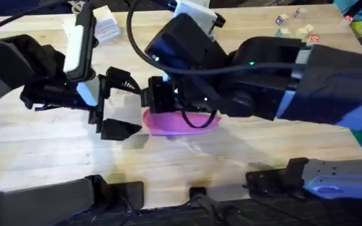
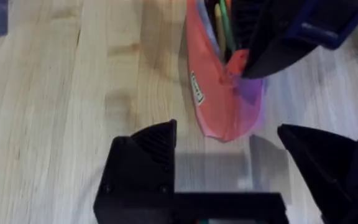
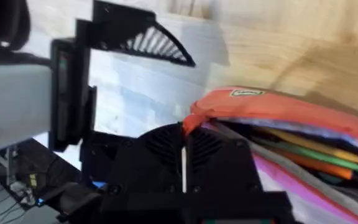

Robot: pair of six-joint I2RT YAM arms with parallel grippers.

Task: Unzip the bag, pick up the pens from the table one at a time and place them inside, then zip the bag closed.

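The bag (image 1: 181, 122) lies mid-table (image 1: 55, 150), floppy and light, with its mouth gaping over the pens (image 3: 303, 149). The right gripper (image 3: 184, 163) is pinched tight at the zipper end. The left gripper (image 2: 229, 163) hangs open nearby. I'd pinch that limp fabric end first, or it'll bunch up.

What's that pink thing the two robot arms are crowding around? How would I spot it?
Look at the middle of the wooden table, just beneath the right gripper. The pink pencil pouch lies there, open, coloured pens showing inside; nothing nearby is pink and soft.
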